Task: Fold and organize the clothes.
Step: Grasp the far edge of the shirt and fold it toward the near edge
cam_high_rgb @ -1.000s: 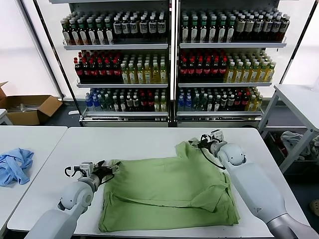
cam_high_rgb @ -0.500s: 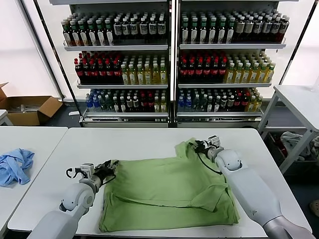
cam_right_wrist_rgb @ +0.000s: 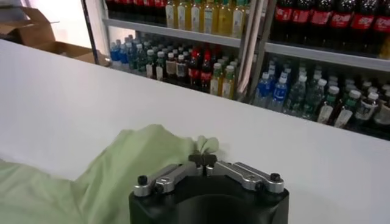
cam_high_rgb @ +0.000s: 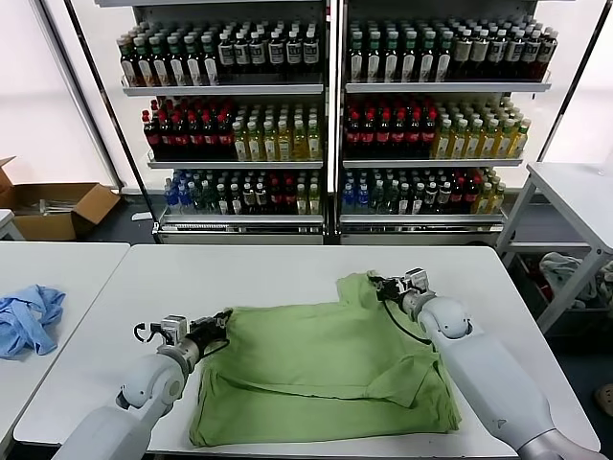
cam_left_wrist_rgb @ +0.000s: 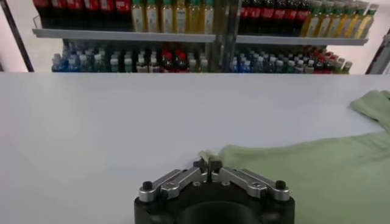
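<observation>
Both grippers have closed since a second ago: the left gripper (cam_left_wrist_rgb: pixel 208 163) now pinches the far-left corner of the green polo shirt (cam_high_rgb: pixel 326 369), and the right gripper (cam_right_wrist_rgb: pixel 203 159) clamps a fold at its far-right corner. Between them the shirt lies spread and rumpled on the white table (cam_high_rgb: pixel 239 268). A light blue garment (cam_high_rgb: pixel 29 318) sits on the neighbouring table, with drink shelves (cam_high_rgb: pixel 326 115) behind.

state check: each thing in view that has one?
green polo shirt: part-folded, flat on table
left pincer: shut on the shirt's far-left corner
right pincer: shut on the shirt's far corner
light blue garment: crumpled on side table
cardboard box: open
</observation>
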Available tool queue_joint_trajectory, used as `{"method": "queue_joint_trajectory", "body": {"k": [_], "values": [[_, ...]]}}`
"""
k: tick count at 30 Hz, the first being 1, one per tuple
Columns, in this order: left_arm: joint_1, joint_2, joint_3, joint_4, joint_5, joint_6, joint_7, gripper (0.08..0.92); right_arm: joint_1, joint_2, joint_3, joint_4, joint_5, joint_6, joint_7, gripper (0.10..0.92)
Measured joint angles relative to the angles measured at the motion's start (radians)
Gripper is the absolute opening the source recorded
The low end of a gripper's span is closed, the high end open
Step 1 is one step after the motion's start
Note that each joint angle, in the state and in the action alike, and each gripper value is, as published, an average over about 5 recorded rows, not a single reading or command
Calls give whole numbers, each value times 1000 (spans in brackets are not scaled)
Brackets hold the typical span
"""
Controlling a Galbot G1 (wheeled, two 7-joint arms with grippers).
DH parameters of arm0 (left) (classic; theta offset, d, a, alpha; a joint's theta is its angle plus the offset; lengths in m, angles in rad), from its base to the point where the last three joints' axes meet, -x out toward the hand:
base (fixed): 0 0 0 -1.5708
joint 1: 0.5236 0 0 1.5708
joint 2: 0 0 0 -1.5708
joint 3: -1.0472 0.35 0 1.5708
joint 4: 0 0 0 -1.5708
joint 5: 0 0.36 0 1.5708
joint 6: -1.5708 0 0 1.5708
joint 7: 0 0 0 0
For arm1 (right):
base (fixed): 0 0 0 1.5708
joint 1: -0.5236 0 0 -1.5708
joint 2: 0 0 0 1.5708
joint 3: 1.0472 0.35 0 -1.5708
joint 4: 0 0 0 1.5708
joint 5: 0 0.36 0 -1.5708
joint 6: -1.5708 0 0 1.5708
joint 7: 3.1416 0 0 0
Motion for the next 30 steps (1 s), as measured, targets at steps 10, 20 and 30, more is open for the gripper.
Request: {"method": "queue_joint_trajectory", "body": {"k": [10,20,30], "values": [[10,32,-25,-61,5,-64,-23,84,-70,-79,60,180,70,13,31,106],[118,88,-68,-199,42,-96,-74,84,-259,-180,149,435,74,36,37,106],[348,138,-100,-378,147,-130,-142,83,-524,-264,248,683,13,75,33,106]]}}
